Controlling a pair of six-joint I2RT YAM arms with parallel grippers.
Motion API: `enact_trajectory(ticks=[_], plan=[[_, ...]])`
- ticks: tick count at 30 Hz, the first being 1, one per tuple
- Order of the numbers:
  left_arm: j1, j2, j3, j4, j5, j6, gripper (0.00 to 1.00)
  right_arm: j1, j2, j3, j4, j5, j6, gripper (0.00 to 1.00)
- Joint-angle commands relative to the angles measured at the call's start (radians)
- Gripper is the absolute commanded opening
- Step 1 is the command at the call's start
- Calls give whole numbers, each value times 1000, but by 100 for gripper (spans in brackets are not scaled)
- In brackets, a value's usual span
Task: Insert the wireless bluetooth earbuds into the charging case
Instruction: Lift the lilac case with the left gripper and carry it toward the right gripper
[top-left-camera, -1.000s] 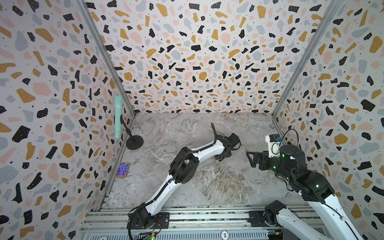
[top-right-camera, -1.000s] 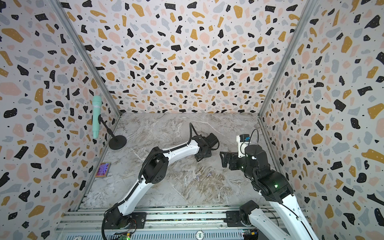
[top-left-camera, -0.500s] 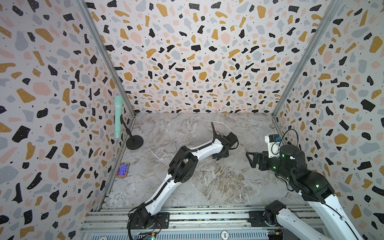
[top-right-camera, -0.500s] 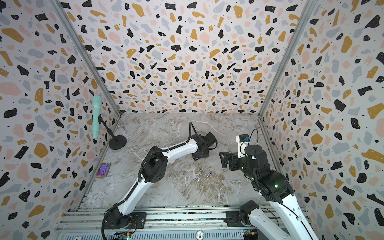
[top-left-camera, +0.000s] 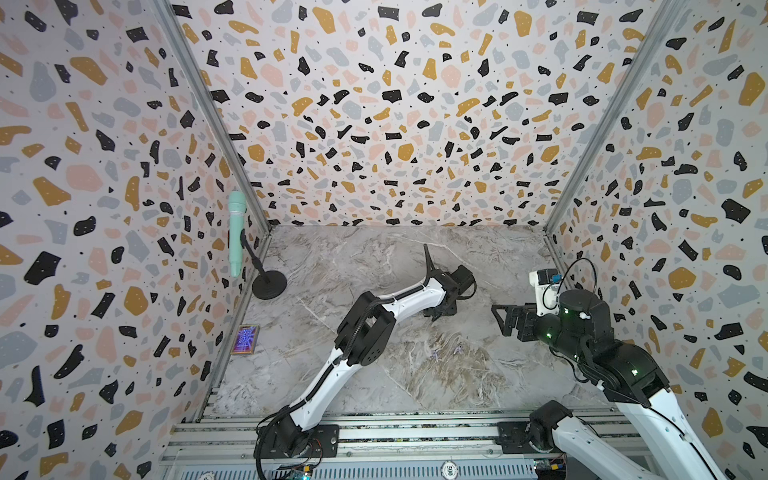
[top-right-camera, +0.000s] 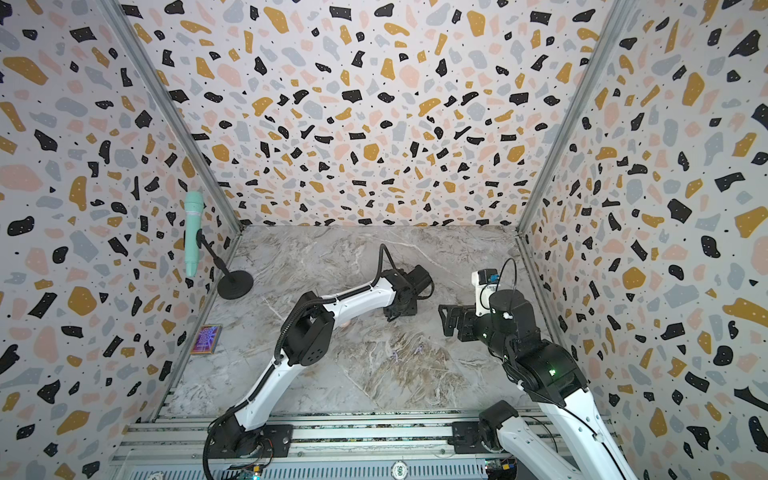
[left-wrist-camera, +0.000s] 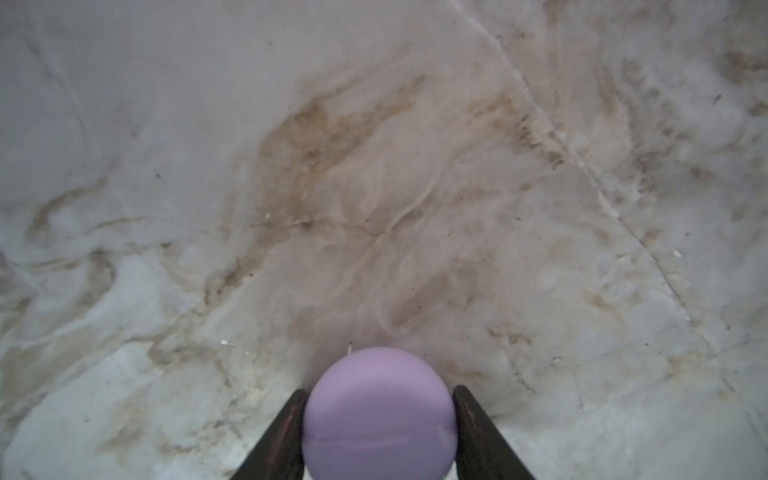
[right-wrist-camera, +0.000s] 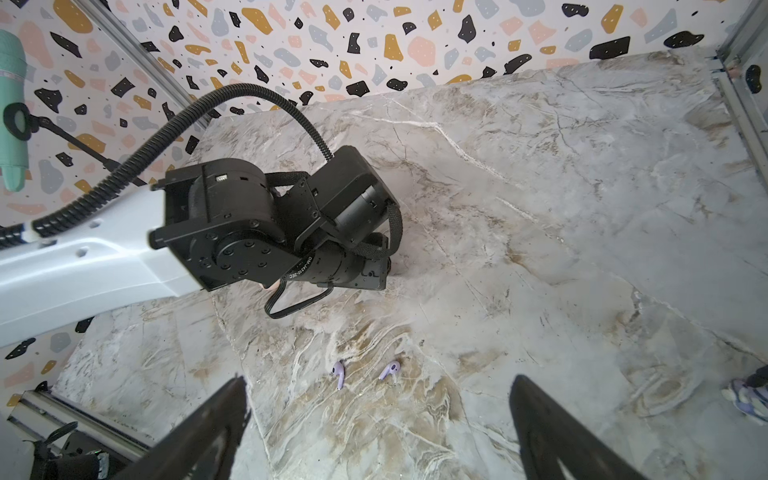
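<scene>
Your lavender earbuds (right-wrist-camera: 389, 370) lie side by side on the bare marble desk (right-wrist-camera: 582, 208), close together but not touching, each flat on its side. In both top views they show only as two tiny purple specks (top-left-camera: 436, 354) (top-right-camera: 395, 355), on the front-rail side of the gap between your two arms. The lavender charging case (left-wrist-camera: 378, 415) is well apart from them, in your left end effector (left-wrist-camera: 378, 432), which is clenched on it, with a dark finger (left-wrist-camera: 282, 436) pressed against each side of its round, closed shell. You cannot tell from the wrist view whether the case rests on the desk or sits just above it. In a top view that left end effector (top-left-camera: 436, 313) is low over the middle of the desk, pointing down. Your right end effector (right-wrist-camera: 379, 399) is released, its jaws spread wide with nothing between them. It hangs above the desk, facing the earbuds and the left arm (top-left-camera: 498, 320). Away at the left wall stand a mint-green microphone (top-left-camera: 236, 232) on a black stand and a small colourful framed card (top-left-camera: 245, 340).
</scene>
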Motion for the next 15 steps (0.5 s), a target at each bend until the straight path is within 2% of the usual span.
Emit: enact_trajectory(ticks=[1,2,10,15], plan=[[6,7,-129,-117,-28,99,2,4,-7,5,-5,-22,7,99],[5,-22,-164,-95,-32,118,0,4,-8,1,-4,-26,9,99],[-25,-235,-415,49,-87,318,0,4,-1,-35,19,-84,41,99],[-34,-404,-588,202,-80,427,0,4,14,-92,68,-122,67,99]])
